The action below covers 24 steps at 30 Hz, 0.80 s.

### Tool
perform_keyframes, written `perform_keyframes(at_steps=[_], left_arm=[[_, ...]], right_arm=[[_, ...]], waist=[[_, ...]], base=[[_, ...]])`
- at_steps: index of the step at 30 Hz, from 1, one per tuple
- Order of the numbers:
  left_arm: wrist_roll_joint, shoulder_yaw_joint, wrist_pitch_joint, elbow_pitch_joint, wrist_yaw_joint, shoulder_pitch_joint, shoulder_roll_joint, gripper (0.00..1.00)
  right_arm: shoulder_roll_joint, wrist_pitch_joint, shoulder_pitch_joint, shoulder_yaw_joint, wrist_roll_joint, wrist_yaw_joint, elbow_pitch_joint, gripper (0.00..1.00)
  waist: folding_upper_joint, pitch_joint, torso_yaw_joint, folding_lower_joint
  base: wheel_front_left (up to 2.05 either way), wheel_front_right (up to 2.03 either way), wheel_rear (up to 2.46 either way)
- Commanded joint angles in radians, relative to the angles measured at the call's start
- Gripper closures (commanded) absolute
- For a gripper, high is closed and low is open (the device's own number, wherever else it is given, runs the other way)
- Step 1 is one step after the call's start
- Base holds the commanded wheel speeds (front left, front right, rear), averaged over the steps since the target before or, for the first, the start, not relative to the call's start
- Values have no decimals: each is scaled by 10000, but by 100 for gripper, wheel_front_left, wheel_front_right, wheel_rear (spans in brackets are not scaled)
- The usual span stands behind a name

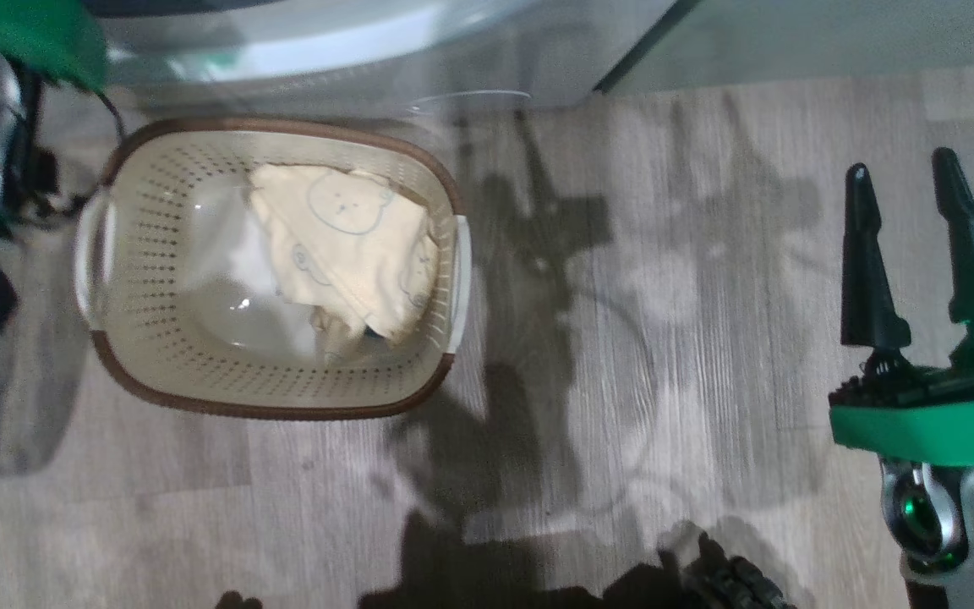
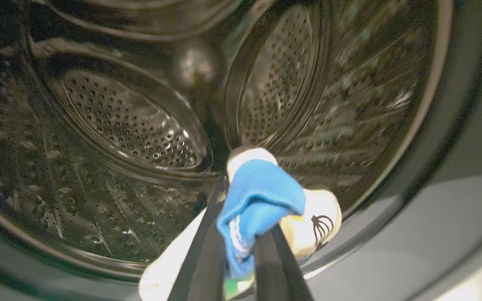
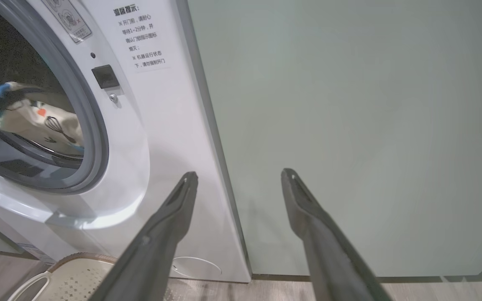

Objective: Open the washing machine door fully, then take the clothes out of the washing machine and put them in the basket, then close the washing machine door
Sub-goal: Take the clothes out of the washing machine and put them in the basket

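With our left gripper [image 2: 243,209] clenched on the blue-trimmed cream garment [image 2: 262,192] at 6 o'clock in the washing machine drum [image 2: 132,121], we judged a slow, straight pull past the grey door seal [image 3: 98,138] wisest (right gripper [image 1: 901,165] hung spread, idle), then to the basket [image 1: 140,254] at 9 o'clock.

the basket [image 1: 276,412] stands on the grey wood floor [image 1: 707,338], just in front of the washing machine [image 1: 326,51] and its white base. cream-yellow clothes [image 1: 343,245] with a faint bear print lie in its right half. the right gripper [image 1: 901,165] hangs at the lower right, well apart from the basket, its 2 dark fingers spread with nothing between them.
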Motion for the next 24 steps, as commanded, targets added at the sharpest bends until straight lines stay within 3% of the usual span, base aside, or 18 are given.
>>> perform_keyframes(at_steps=[1,13,24], left_arm=[[-129,455,-255,-637,144,230,300,100],[-810,518,-2218,-2047,509,2514,-936,100],[-911,465,-2671,-3705,538,4417,-1885,100]], right_arm=[[-12,-65,370,98,-134,39,-302,0],[-223,-65,871,-154,-630,39,-327,0],[-458,-65,1478,-326,-670,39,-290,0]], waist=[[0,-229,234,0],[0,-1231,1009,0],[0,-2365,1649,0]], base=[[0,0,0],[0,0,0],[0,0,0]])
